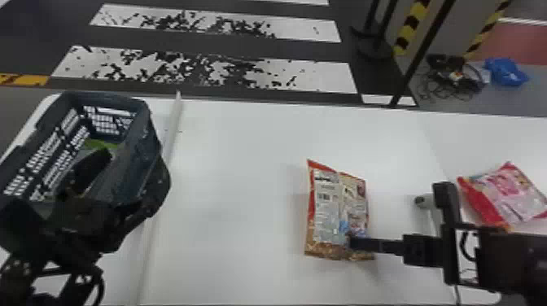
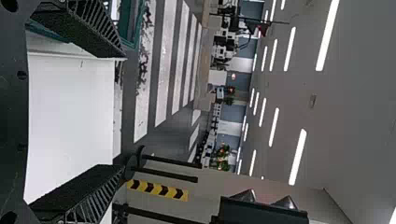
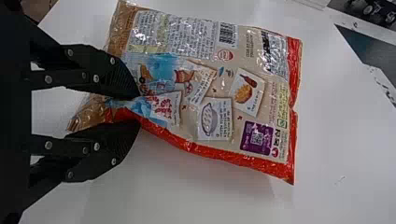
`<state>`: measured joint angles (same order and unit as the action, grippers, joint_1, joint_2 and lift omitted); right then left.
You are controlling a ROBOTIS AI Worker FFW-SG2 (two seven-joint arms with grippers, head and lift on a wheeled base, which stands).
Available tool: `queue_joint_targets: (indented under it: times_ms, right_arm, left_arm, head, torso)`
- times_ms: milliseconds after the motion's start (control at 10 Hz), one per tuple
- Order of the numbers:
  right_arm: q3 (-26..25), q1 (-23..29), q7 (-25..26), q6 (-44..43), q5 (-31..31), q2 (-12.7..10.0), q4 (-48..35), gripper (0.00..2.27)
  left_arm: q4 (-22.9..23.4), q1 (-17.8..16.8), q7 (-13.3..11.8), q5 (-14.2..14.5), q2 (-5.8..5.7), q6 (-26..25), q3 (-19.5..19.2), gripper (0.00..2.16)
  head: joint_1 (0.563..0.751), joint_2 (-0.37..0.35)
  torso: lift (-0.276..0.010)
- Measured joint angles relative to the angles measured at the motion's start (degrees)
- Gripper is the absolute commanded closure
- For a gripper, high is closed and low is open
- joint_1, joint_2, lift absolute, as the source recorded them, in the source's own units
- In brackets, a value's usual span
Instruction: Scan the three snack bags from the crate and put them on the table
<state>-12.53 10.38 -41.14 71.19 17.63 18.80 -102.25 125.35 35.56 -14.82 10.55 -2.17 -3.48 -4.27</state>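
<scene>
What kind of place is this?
Probably a large indoor hall, perhaps a robot lab or test area. Rows of ceiling lights run overhead, white stripes like a crossing mark the dark floor, and cables lie heaped beyond the table.

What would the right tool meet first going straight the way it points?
The body of the snack bag that the right tool is pinching; past it, probably the white table, though the depth is hard to judge.
</scene>
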Motion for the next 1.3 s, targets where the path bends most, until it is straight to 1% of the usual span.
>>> queue_joint_targets:
  times_ms: [200,300,400,500,600,700,800,900,1000,1100,1200,1300]
  right_arm:
    - [-2.2,2.08,0.85,0.24,2.3,-0.46,-5.28,2.24]
    - [-4.79,3.1,1.44,0.73,4.91,-1.12,-8.42,2.24]
    - [-7.94,3.75,2.51,0.92,8.51,-1.6,-10.75,2.24]
    - [-12.03,3.93,4.44,0.05,12.63,-2.29,-12.36,2.24]
    - [-15.55,2.97,7.77,-2.79,14.96,-3.46,-12.64,2.24]
    - [-17.8,1.51,13.99,-7.29,16.7,-4.16,-11.27,2.24]
    - [-19.37,-0.18,24.34,-15.09,18.95,-4.42,-7.92,2.24]
    - [-20.11,-1.72,30.78,-21.46,19.85,-4.46,-4.42,2.24]
    - [-20.44,-3.95,36.98,-27.66,19.79,-4.28,0.66,2.24]
    - [-20.17,-5.95,39.95,-31.73,18.9,-3.89,5.19,2.24]
    - [-19.01,-8.11,41.58,-36.38,16.81,-2.91,10.8,2.24]
    - [-17.08,-10.59,44.07,-40.36,13.72,-1.45,17.05,2.24]
  left_arm:
    - [-0.04,-0.12,0.29,0.0,0.01,-0.04,0.05,0.01]
    - [-0.16,-0.25,0.84,-0.05,0.11,-0.14,0.26,0.01]
    - [-0.25,-0.36,1.7,-0.47,0.2,-0.17,0.74,0.01]
    - [-0.4,-0.4,1.93,-0.92,0.23,-0.18,1.22,0.01]
    - [-0.63,-0.4,1.92,-1.03,0.26,-0.18,1.49,0.01]
    - [-1.04,-0.4,1.85,-1.03,0.33,-0.17,1.61,0.01]
    - [-1.89,-0.81,1.81,-1.08,0.33,-0.59,2.04,0.01]
    - [-2.63,-1.37,1.81,-1.37,0.27,-0.92,2.49,0.01]
    - [-3.15,-1.66,1.81,-1.61,0.16,-1.04,2.86,0.01]
    - [-3.35,-1.72,1.82,-1.74,0.08,-1.05,2.99,0.01]
    - [-3.55,-1.84,1.82,-1.89,0.0,-1.05,3.06,0.01]
    - [-3.63,-2.08,1.76,-1.98,-0.03,-1.05,3.16,0.01]
  head:
    - [0.695,-0.08]
    - [0.695,-0.079]
    - [0.695,-0.082]
    - [0.695,-0.103]
    - [0.695,-0.138]
    - [0.695,-0.189]
    - [0.695,-0.258]
    - [0.695,-0.288]
    - [0.695,-0.345]
    - [0.695,-0.35]
    - [0.695,-0.35]
    - [0.695,-0.35]
  torso:
    - [-0.094]
    - [-0.094]
    - [-0.094]
    - [-0.094]
    - [-0.094]
    - [-0.094]
    - [-0.094]
    - [-0.094]
    - [-0.094]
    - [-0.094]
    - [-0.094]
    - [-0.094]
